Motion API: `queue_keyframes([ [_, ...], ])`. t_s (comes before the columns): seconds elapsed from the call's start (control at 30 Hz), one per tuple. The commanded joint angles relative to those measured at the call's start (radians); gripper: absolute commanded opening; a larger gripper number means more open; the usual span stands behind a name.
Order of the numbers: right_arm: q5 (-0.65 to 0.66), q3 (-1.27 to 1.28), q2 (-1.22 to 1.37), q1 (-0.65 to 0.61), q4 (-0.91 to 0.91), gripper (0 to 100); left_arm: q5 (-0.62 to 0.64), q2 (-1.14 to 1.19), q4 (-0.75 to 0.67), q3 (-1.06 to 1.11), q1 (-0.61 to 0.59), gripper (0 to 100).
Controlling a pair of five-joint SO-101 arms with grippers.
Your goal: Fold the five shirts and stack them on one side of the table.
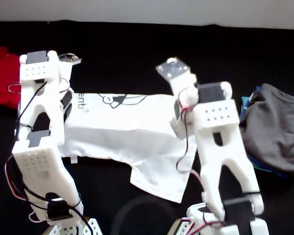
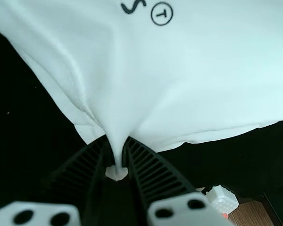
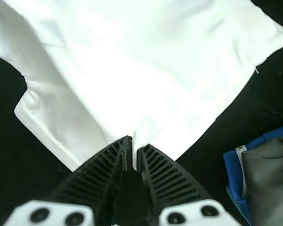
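Observation:
A white shirt (image 1: 122, 127) with black print lies spread across the middle of the black table. My left gripper (image 2: 117, 155) is shut on a pinched fold of the white shirt (image 2: 179, 84) at its left edge. My right gripper (image 3: 133, 153) is shut on a fold of the white shirt (image 3: 132, 61) at its right side. In the high view the left arm (image 1: 41, 112) stands over the shirt's left end and the right arm (image 1: 210, 122) over its right end. A grey shirt (image 1: 277, 125) lies on a blue one (image 1: 264, 164) at the right; a red shirt (image 1: 2, 76) lies at the left.
The black table (image 1: 137, 44) runs back to a pale wall. The blue shirt (image 3: 236, 174) and the grey shirt (image 3: 269, 174) lie close to the right gripper. A strip of wooden floor (image 2: 247, 219) shows past the table edge.

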Motion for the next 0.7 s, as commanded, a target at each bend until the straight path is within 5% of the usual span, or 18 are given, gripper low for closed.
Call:
queue_keyframes([
  [0.0,-0.008,0.228,-0.156,-0.012,-0.084,0.8,-0.012,-0.008,0.003,-0.002,-0.022,3],
  [0.67,0.002,0.435,-0.314,-0.087,-0.03,0.9,-0.092,-0.008,0.008,0.131,-0.084,4],
])
